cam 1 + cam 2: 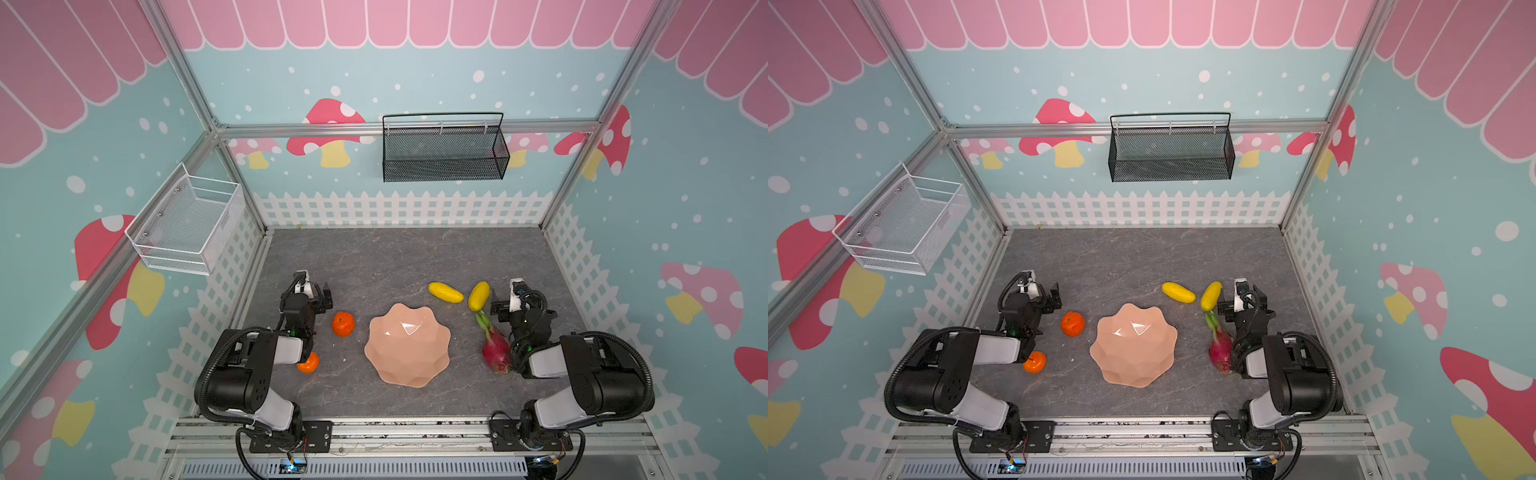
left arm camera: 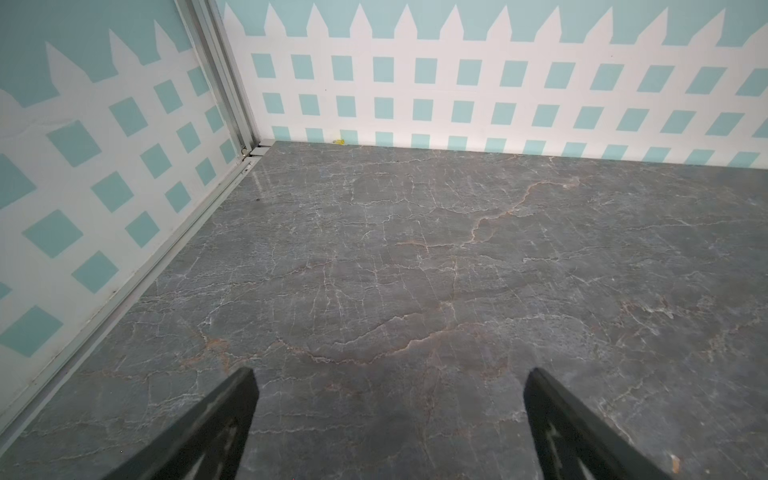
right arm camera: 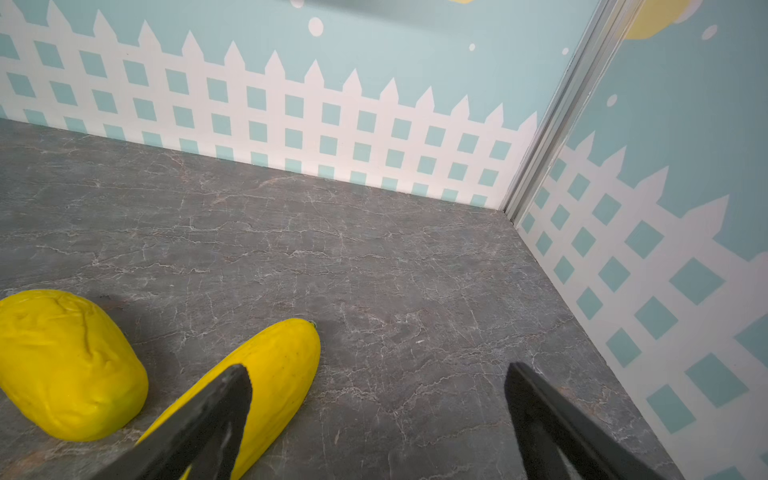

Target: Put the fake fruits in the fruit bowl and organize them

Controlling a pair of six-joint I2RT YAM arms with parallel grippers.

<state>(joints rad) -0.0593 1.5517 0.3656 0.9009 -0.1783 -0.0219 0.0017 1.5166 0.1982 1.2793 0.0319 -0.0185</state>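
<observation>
1. Bench (image 1: pixel 395 257) of gray marbled stone, boxed on three sides by fence-print walls and metal rails. Its far half, from the fruit back to the rear wall, is open floor.
2. Near the left wall, the left hand (image 2: pixel 390 374) hangs over bare stone with its fingers spread wide, holding nothing. The right hand (image 3: pixel 379 370) near the right wall is just as wide and holds nothing, just beside one yellow fruit (image 3: pixel 282 361).
3. The peach bowl (image 1: pixel 409 357) sits mid-bench toward the front edge, its faceted inside in full sight. All five fruits lie outside it.
4. Left of the bowl, one orange (image 1: pixel 343 324) rests near the rim, and a second orange (image 1: pixel 308 363) is partly hidden under the left arm.
5. A second yellow fruit (image 1: pixel 445 292) lies behind the bowl on the right. The dragon fruit (image 1: pixel 496 347) lies along the right arm, green tip toward the nearer yellow one.
6. A black mesh basket (image 1: pixel 444 153) hangs on the rear rail and a white wire basket (image 1: pixel 187 224) on the left rail, both above the bench.
</observation>
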